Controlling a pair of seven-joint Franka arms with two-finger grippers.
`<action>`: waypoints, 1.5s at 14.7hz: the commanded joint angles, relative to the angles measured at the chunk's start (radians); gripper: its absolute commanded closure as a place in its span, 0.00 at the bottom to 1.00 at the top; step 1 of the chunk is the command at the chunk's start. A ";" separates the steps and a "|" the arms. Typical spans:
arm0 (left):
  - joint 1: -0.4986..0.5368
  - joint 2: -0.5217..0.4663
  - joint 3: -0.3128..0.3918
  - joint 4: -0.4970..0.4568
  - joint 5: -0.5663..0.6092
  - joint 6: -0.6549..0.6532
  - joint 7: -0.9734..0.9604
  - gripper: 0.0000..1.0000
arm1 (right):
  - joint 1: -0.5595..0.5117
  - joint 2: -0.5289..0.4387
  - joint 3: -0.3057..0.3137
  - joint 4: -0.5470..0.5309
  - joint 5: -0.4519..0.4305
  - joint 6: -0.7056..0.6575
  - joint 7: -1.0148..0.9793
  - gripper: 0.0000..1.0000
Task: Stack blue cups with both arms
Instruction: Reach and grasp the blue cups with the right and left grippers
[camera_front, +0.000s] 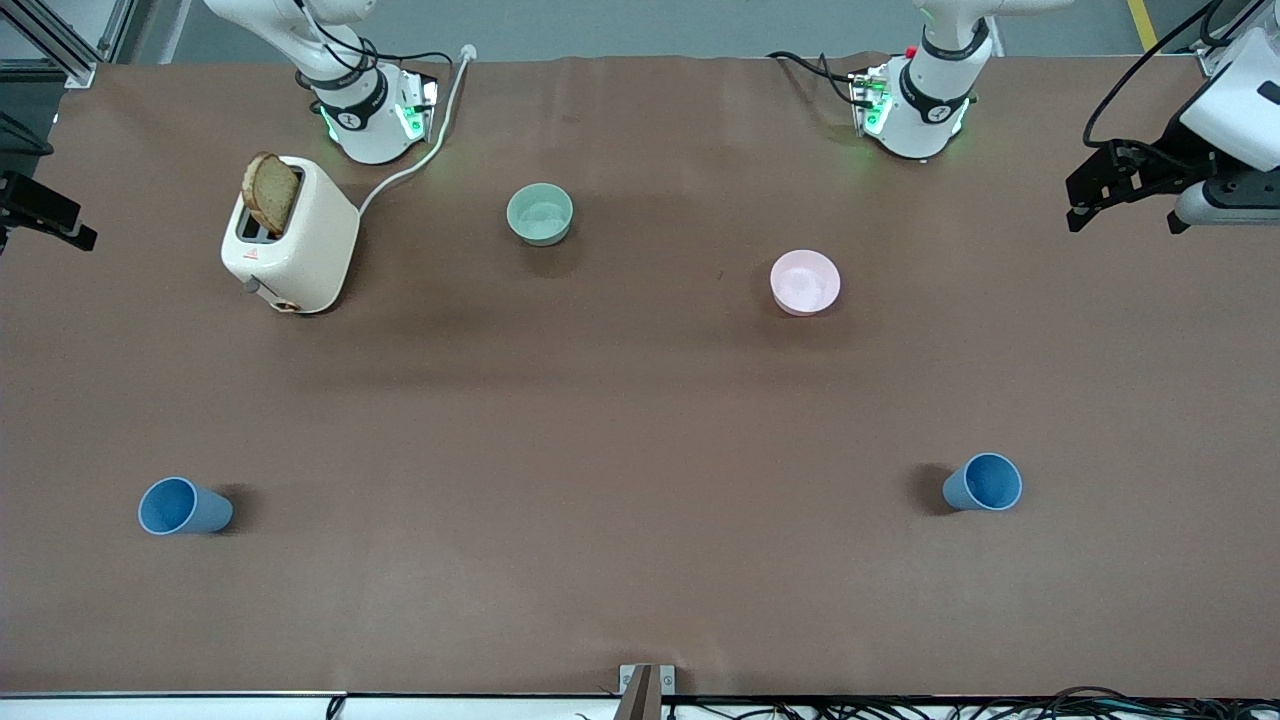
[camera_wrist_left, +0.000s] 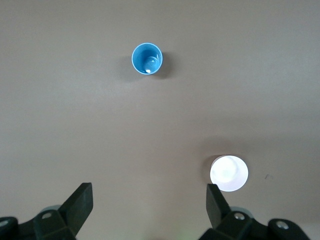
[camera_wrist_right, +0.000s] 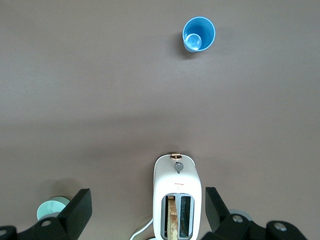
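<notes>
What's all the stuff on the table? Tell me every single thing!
blue cups: two, blue, upright, nearest the front camera; one toward the right arm's end, one toward the left arm's end
green bowl: one, mint green, near the right arm's base
pink bowl: one, pink, nearer the camera than the green bowl
toaster: one, white, beside the right arm's base
bread: one slice, brown, sticking out of the toaster
cord: one, white, from the toaster
left gripper: black, open, waiting high above the table
right gripper: black, open, above the toaster
</notes>
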 joint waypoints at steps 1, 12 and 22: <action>0.002 0.011 0.006 0.032 -0.014 -0.025 0.021 0.00 | 0.000 -0.008 -0.003 -0.007 -0.002 -0.004 0.001 0.00; 0.014 0.299 0.031 0.034 0.013 0.275 0.025 0.00 | -0.005 0.005 -0.014 0.005 0.011 0.019 -0.006 0.00; 0.111 0.652 0.029 0.037 0.029 0.624 0.098 0.07 | -0.020 0.376 -0.244 0.011 0.201 0.419 -0.358 0.00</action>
